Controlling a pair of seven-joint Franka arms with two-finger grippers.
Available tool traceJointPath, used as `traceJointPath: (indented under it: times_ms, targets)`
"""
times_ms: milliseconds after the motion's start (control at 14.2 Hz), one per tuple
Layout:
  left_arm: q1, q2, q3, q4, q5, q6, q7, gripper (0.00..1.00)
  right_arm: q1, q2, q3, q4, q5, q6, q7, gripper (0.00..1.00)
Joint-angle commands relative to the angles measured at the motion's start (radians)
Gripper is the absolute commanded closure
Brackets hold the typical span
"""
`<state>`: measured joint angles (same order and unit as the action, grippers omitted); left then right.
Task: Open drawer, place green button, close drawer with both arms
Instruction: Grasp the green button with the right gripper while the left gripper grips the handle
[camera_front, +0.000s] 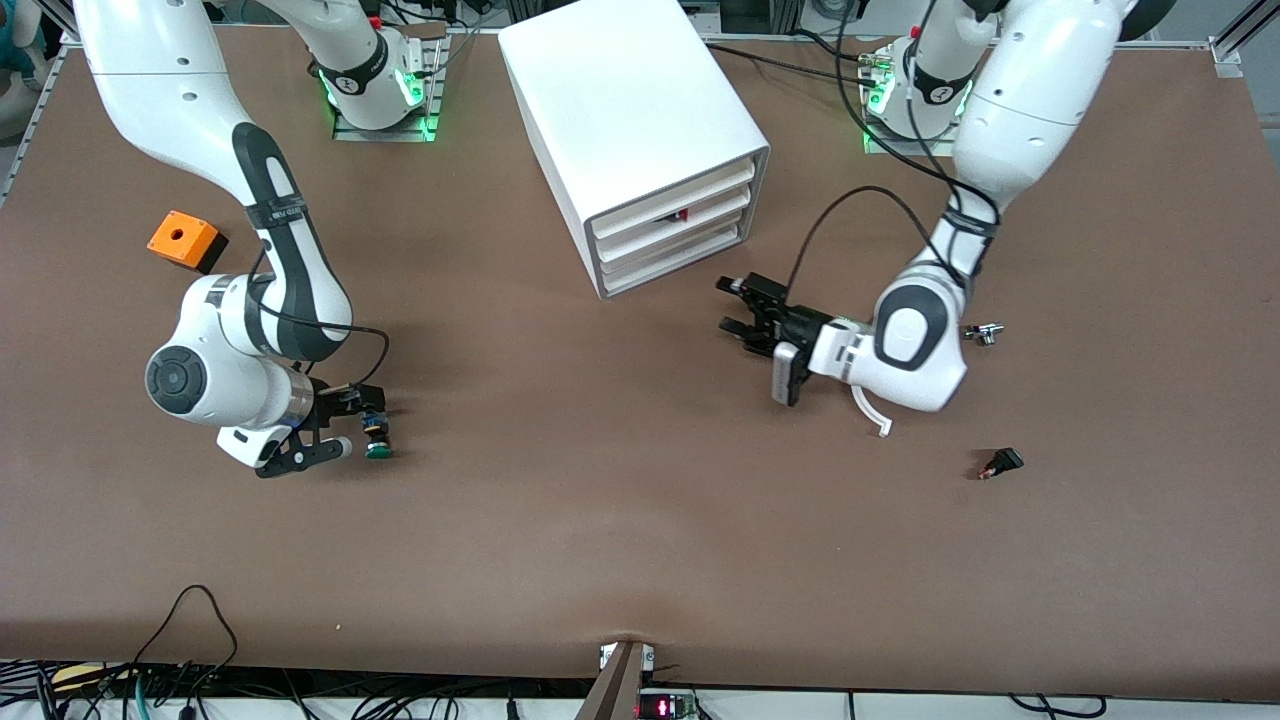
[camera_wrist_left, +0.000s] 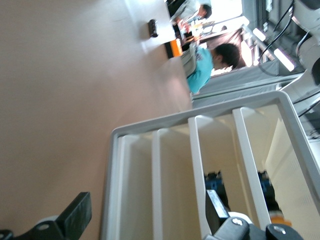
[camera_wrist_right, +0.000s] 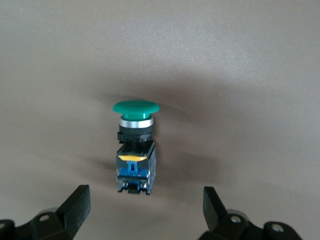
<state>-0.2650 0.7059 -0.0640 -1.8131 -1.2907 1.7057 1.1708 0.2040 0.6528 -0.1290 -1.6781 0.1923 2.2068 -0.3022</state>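
The white cabinet (camera_front: 640, 130) stands at the middle of the table, its four drawers open at the front. The lowest drawer (camera_front: 672, 262) faces my left gripper (camera_front: 738, 308), which is open, empty and a short way in front of it, well above the table. In the left wrist view the lowest drawer (camera_wrist_left: 137, 190) lies between the spread fingers of the left gripper (camera_wrist_left: 145, 215). The button (camera_front: 376, 438) lies on its side toward the right arm's end. My right gripper (camera_front: 348, 425) is open beside its blue rear part. In the right wrist view the button (camera_wrist_right: 135, 150) lies just ahead of the right gripper (camera_wrist_right: 145, 205), untouched.
An orange cube with a hole (camera_front: 183, 240) sits toward the right arm's end, farther from the front camera than the button. A black-and-red switch (camera_front: 1000, 463) and a small metal part (camera_front: 983, 333) lie toward the left arm's end.
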Motion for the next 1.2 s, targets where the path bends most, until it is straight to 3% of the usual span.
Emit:
traceJointPath:
  times_ms: [0, 282, 564, 776, 987, 1128]
  targets:
    - [-0.051, -0.017, 0.004, -0.121, -0.14, 0.043, 0.101, 0.0, 0.015, 0.007, -0.001, -0.008, 0.003, 0.027, 0.003, 0.0]
    - [-0.105, 0.013, -0.002, -0.183, -0.307, 0.058, 0.228, 0.0, 0.022, 0.028, -0.001, -0.005, 0.006, 0.06, 0.008, 0.09]
    - [-0.111, 0.029, -0.005, -0.199, -0.325, 0.052, 0.263, 0.22, 0.022, 0.044, -0.001, -0.006, 0.003, 0.085, 0.003, 0.09]
    - [-0.103, 0.029, -0.034, -0.222, -0.325, 0.048, 0.265, 0.29, 0.022, 0.048, -0.003, -0.006, 0.003, 0.086, 0.0, 0.11]
    - [-0.102, 0.029, -0.037, -0.247, -0.325, 0.046, 0.263, 0.3, 0.022, 0.048, -0.001, -0.006, 0.001, 0.086, 0.0, 0.27]
    - [-0.099, 0.029, -0.043, -0.258, -0.325, 0.045, 0.265, 0.39, 0.025, 0.047, -0.001, -0.006, 0.001, 0.082, 0.0, 0.37]
